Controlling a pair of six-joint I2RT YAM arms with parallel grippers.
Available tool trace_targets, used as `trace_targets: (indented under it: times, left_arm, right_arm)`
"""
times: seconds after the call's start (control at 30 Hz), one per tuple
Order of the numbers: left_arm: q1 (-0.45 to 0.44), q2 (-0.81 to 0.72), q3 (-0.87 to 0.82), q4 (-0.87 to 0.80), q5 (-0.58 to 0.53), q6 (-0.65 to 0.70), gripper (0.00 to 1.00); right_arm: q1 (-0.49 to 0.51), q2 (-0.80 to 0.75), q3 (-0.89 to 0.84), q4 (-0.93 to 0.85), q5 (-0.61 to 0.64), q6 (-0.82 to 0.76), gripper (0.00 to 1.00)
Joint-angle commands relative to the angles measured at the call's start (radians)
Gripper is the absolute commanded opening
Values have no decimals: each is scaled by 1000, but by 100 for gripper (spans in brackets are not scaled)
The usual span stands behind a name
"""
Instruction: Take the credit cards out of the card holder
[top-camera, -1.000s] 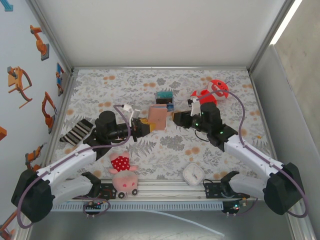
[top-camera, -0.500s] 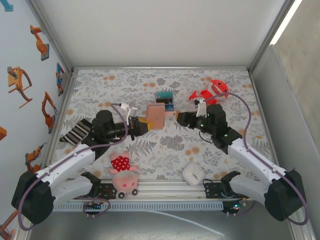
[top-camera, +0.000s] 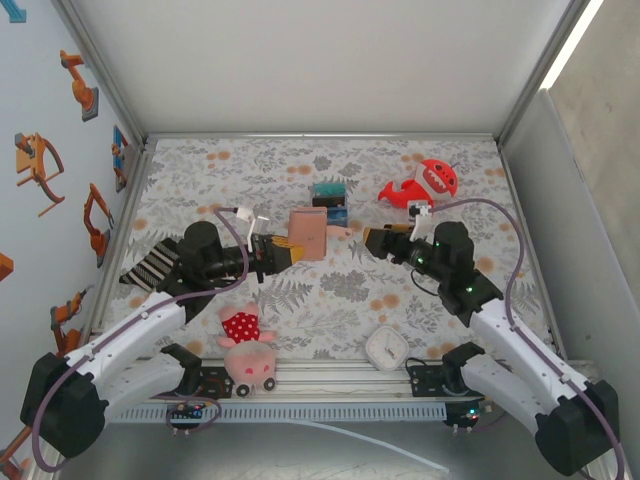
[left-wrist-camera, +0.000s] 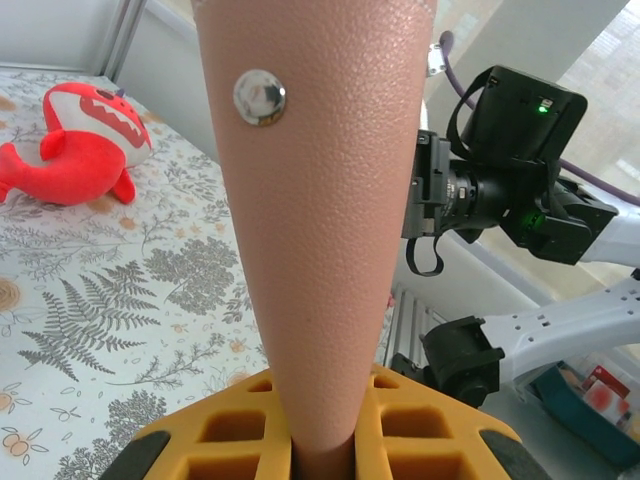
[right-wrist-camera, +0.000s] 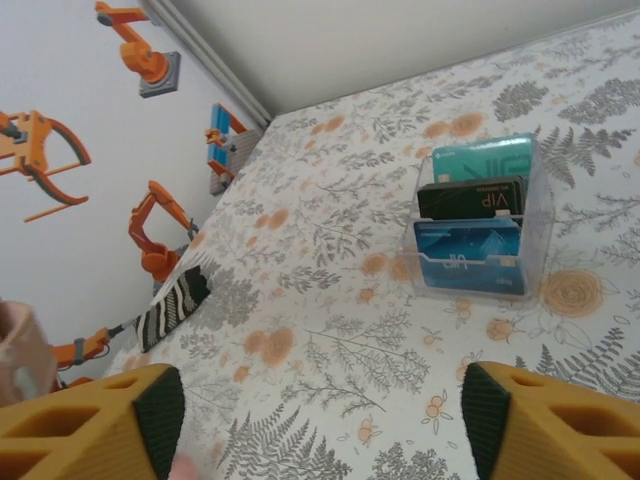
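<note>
My left gripper (top-camera: 282, 250) is shut on the lower edge of the tan leather card holder (top-camera: 308, 232), which it holds above the table. In the left wrist view the card holder (left-wrist-camera: 320, 200) rises from between the orange fingers (left-wrist-camera: 220, 440), its snap stud facing the camera. My right gripper (top-camera: 372, 240) hovers a short way to the right of the holder, open and with nothing between its fingers (right-wrist-camera: 100, 420). A sliver of the holder (right-wrist-camera: 20, 350) sits at the left edge of the right wrist view. The credit cards are visible.
A clear box of teal, black and blue cards (top-camera: 328, 195) stands behind the holder, and a red whale toy (top-camera: 425, 185) lies at the back right. A striped cloth (top-camera: 155, 262) lies at the left. A pig plush (top-camera: 245, 350) and a white clock (top-camera: 385, 347) sit near the front edge.
My right gripper has drawn back to the right, away from the card holder, and its jaws have opened wider. The left gripper has shifted slightly left with the holder.
</note>
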Motion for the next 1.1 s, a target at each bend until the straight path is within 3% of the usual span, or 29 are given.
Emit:
trace_targets:
  times: [0.0, 0.2, 0.4, 0.63, 1.07]
  left_arm:
    - [9, -13, 8, 12, 49, -10, 0]
    - [9, -1, 24, 29, 106, -14, 0]
    - [6, 50, 39, 81, 150, -34, 0]
    - [-8, 123, 51, 193, 206, -92, 0]
    - [-35, 131, 63, 214, 218, -76, 0]
  right_arm:
    - [-4, -54, -39, 89, -78, -10, 81]
    - [-5, -50, -71, 293, -279, 47, 88]
    - [0, 54, -42, 451, -421, 116, 79]
    - [42, 154, 8, 491, -453, 112, 68]
    - [73, 198, 15, 514, -464, 112, 51]
